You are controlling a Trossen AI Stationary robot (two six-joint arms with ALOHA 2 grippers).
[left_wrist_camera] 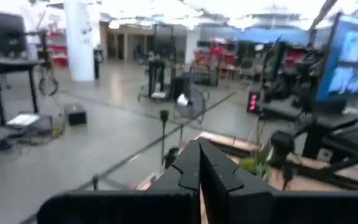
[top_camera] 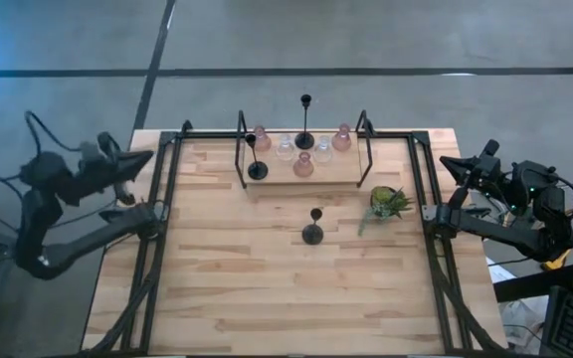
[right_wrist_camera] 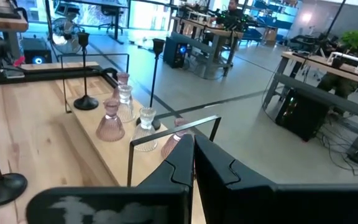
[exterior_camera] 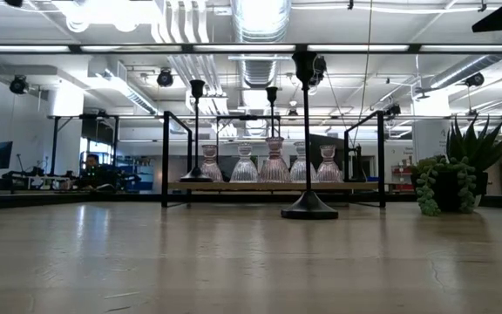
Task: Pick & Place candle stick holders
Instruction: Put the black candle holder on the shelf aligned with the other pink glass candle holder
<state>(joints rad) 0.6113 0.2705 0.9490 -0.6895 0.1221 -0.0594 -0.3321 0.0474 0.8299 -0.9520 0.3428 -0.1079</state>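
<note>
Mid-table: black holder stands alone | wrist views only: left fingers clenched; right fingers clenched

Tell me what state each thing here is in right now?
Left hand: shut, empty, moving at the table's left edge.
Right hand: shut, empty, parked off the right edge.
Lone black holder: upright, mid-table.
Holders on the shelf: upright.
Plant: upright, beside the shelf.

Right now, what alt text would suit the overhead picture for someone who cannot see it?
One black candle holder stands alone mid-table beside a small green plant. Seven more holders, black, pink and clear, sit on a raised shelf behind. The right robot arm waits at the table's side; the left one is moving at its side.
</note>
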